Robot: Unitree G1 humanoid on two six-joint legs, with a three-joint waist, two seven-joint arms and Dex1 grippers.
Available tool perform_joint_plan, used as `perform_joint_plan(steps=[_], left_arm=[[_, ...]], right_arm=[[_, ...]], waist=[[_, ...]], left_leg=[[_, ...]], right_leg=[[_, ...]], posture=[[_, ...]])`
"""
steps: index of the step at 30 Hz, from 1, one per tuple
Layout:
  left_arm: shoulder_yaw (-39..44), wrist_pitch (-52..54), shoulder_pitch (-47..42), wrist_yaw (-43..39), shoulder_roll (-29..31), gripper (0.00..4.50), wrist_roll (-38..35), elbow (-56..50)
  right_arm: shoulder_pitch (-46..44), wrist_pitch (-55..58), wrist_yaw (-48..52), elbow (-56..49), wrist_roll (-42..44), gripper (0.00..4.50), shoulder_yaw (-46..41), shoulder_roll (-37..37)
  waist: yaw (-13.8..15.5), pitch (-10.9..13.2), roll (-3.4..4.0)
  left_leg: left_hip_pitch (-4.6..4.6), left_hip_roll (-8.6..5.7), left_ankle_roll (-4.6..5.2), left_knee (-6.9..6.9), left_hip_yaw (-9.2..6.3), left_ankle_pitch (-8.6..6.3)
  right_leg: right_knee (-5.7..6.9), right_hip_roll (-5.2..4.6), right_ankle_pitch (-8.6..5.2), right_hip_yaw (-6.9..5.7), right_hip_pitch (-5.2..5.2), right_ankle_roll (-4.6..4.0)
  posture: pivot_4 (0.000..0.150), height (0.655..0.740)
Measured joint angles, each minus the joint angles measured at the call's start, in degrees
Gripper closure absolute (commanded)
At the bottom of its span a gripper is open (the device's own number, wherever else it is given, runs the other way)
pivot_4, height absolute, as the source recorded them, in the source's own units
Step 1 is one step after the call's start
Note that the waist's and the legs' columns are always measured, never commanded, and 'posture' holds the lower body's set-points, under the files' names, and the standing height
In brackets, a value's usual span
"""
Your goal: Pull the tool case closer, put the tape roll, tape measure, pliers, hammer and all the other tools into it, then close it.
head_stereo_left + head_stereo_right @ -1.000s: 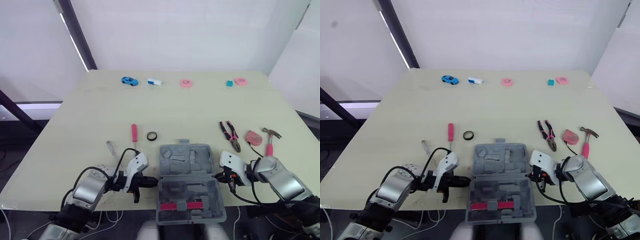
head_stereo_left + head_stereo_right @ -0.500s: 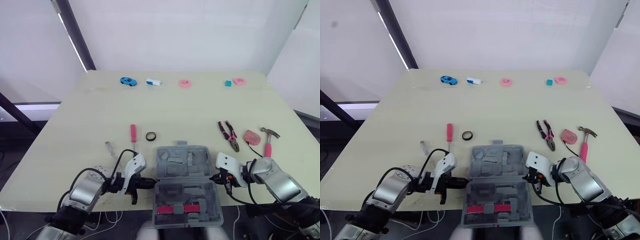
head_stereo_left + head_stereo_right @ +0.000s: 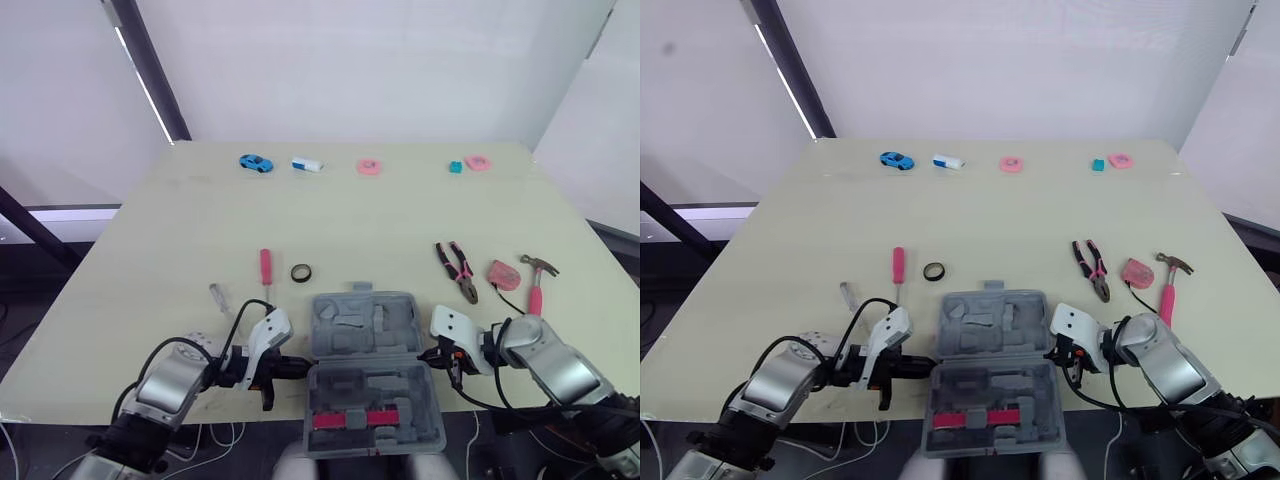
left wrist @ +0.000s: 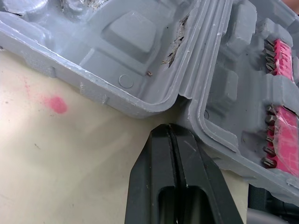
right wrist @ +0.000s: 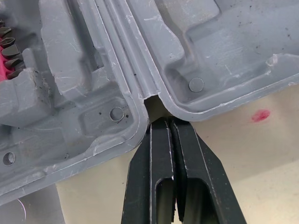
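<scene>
Findings, from your left to your right.

A small metal tool lies on the table just beyond your left arm; its type cannot be told. Next to it are a red-handled screwdriver and the black tape roll, both loose on the table and apart from the case.

Your left gripper lies low at the case's left side. In the left wrist view its fingers are pressed together with nothing between them, and their tips sit at the hinge notch.

The case lies open and flat at the table's front edge, in the middle. The far half rests on the table and the near half hangs over the edge. Two red strips of bits sit in the near half; the moulded pockets otherwise hold nothing.

Your right gripper mirrors the left. Its fingers are closed together on nothing, with the tips lodged in the right hinge notch.

Beyond it lie the pliers, the pink tape measure and the hammer, all outside the case.
</scene>
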Motion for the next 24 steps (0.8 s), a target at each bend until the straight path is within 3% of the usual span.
perform_joint_plan(steps=[13,20,24], left_arm=[[0.5,-2.0,1.1,1.9,0.0,4.47,-1.0,-0.3],[12.8,-8.8,9.0,3.8,-2.2,4.47,-7.4,-0.6],[18.6,-13.1,13.2,5.4,-5.2,4.47,-11.0,-4.5]], right_arm=[[1.3,-0.3,-1.3,0.0,0.7,4.43,-1.5,-0.2],[9.7,-7.7,-3.7,1.4,6.1,4.43,-15.7,-2.3],[14.3,-17.2,-5.5,1.1,10.7,4.43,-23.4,2.5]], waist=[[0.2,0.0,0.01],[0.6,0.0,-0.01],[0.4,0.0,0.00]], left_leg=[[-0.02,0.00,0.00,0.00,0.01,0.00],[-0.09,-0.03,0.00,0.00,0.04,0.00],[-0.06,-0.02,0.00,-0.01,0.03,0.00]], right_leg=[[-0.01,-0.02,-0.02,0.00,0.00,-0.04],[-0.04,-0.16,-0.04,-0.03,-0.03,-0.06],[-0.03,-0.14,-0.01,-0.04,-0.01,0.00]], posture=[[0.150,0.7400],[0.150,0.7400],[0.150,0.7400]])
